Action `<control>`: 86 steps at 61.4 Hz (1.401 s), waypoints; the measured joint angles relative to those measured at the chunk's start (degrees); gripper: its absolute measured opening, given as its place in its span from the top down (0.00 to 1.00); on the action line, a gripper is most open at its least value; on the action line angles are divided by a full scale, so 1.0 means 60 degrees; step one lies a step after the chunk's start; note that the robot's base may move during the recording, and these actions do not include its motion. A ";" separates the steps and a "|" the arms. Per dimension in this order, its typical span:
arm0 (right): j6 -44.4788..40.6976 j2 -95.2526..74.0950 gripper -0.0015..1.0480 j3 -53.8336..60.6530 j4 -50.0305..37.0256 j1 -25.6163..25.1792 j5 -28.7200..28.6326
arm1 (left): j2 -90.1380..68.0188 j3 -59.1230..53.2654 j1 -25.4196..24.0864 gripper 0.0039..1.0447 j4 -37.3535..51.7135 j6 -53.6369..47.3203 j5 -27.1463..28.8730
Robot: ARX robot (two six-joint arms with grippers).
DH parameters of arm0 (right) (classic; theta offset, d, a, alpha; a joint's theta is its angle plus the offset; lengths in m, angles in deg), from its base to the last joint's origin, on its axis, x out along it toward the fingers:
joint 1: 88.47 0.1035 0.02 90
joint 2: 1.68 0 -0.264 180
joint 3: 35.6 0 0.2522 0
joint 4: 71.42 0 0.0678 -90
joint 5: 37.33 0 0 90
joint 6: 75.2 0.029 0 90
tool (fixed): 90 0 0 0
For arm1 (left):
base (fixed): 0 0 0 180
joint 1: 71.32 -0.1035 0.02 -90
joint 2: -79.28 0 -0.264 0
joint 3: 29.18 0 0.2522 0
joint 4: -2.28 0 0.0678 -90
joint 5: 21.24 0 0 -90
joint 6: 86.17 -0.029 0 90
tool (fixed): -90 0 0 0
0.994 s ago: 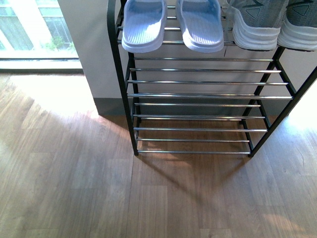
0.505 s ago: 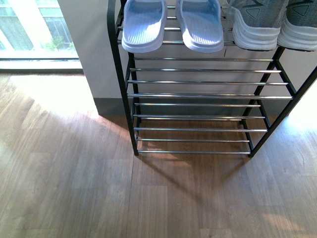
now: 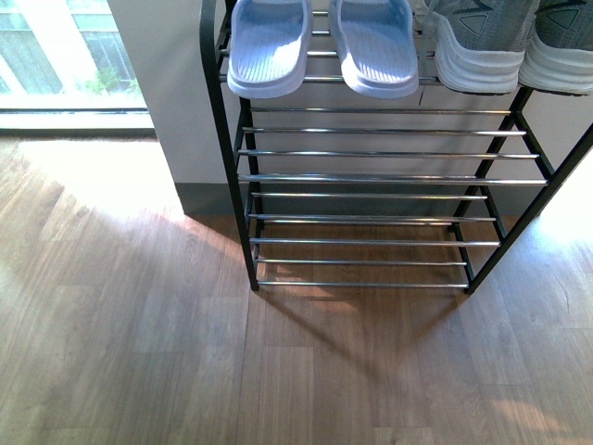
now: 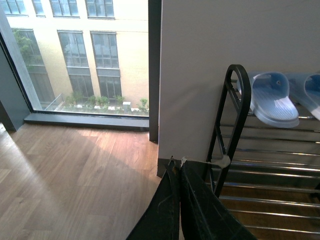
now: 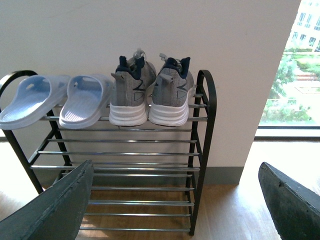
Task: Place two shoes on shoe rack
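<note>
Only the left gripper has shifted since a second ago: both shoes (image 5: pixel 150 95) are sitting on the shoe rack (image 5: pixel 200 150), right gripper (image 5: pixel 175 200) gaping empty, left gripper (image 4: pixel 179 172) pressed closed, so the task looks complete.

- The shoe rack (image 3: pixel 371 176) stands on the floor (image 3: pixel 120 352) in the upper right of the front frame, its back against the wall (image 3: pixel 167 93).
- The two shoes (image 5: pixel 149 95) sit side by side on the rack's top tier, heels outward, at the right end beside the arched side piece (image 5: pixel 207 90).
- A pair of slippers (image 3: pixel 320 46) lies on the same tier, left of the shoes; slippers and shoes look just apart, though the gap is hard to judge.
- The tiers below carry nothing.
- A window (image 3: pixel 65 51) fills the upper left, left of the wall.
</note>
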 joint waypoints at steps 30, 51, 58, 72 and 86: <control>0.0000 -0.0007 0.09 0.0000 0.0000 0.0000 -0.0011 | 0.0288 0.0000 -0.0007 0.45 -0.0149 0.0000 0.0004; 0.0004 -0.0004 0.09 0.0000 0.0000 0.0000 0.0000 | 0.0288 0.0000 -0.0007 0.09 -0.0149 -0.0018 0.0004; 0.0007 -0.0004 0.09 0.0000 0.0000 0.0000 0.0000 | 0.0291 0.0000 -0.0007 0.09 -0.0149 -0.0018 0.0004; 0.0004 -0.0004 0.09 0.0000 0.0000 0.0000 0.0000 | 0.0291 0.0000 -0.0007 0.09 -0.0149 -0.0018 0.0004; 0.0004 -0.0004 0.09 0.0000 0.0000 0.0000 0.0000 | 0.0291 0.0000 -0.0007 0.09 -0.0149 -0.0022 0.0000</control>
